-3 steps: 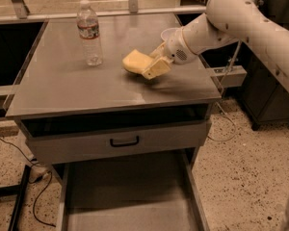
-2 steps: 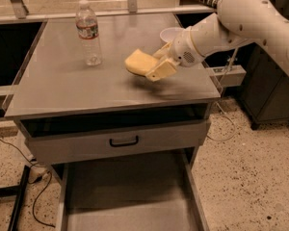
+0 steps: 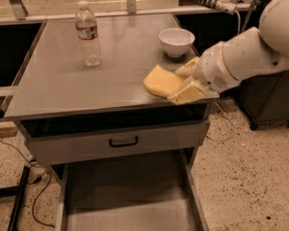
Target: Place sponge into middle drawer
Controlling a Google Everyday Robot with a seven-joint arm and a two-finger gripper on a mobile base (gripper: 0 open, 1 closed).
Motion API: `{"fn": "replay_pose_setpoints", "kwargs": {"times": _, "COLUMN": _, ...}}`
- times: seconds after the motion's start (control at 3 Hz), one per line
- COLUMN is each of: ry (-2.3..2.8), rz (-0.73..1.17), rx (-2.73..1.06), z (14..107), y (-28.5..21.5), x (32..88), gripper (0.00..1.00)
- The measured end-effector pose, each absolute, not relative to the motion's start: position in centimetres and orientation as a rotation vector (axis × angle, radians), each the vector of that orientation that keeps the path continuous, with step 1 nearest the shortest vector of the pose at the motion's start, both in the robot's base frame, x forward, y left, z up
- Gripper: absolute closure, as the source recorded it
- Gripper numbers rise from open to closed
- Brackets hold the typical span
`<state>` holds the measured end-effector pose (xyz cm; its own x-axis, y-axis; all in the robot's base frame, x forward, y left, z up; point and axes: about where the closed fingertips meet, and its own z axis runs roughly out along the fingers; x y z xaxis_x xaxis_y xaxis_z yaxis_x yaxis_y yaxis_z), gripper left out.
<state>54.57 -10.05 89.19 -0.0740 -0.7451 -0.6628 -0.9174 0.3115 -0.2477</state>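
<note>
The pale-yellow sponge (image 3: 160,81) is held just above the front right corner of the grey cabinet top (image 3: 62,83). My gripper (image 3: 178,84) comes in from the right on a white arm and is shut on the sponge's right side, one yellowish finger above it and one below. The middle drawer (image 3: 127,196) is pulled out wide open under the cabinet; its flat grey floor shows nothing in it. The sponge is above and a little right of the drawer's back part.
A white bowl (image 3: 176,41) stands on the top just behind the sponge. A clear water bottle (image 3: 88,34) stands at the back left. A grey drawer front with a black handle (image 3: 123,142) sits above the open drawer. Cables lie on the floor at left.
My gripper has carried the sponge from the middle of the top toward its front right corner. The white bowl, hidden behind the arm before, is now in view.
</note>
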Motion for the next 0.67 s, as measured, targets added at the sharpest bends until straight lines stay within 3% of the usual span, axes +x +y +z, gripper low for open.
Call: {"fn": "replay_pose_setpoints", "kwargs": {"times": 0.67, "ry": 1.926, "rz": 0.253, "rx": -1.44, "z": 85.9, "y": -13.3, "x": 47.2, "gripper": 1.0}}
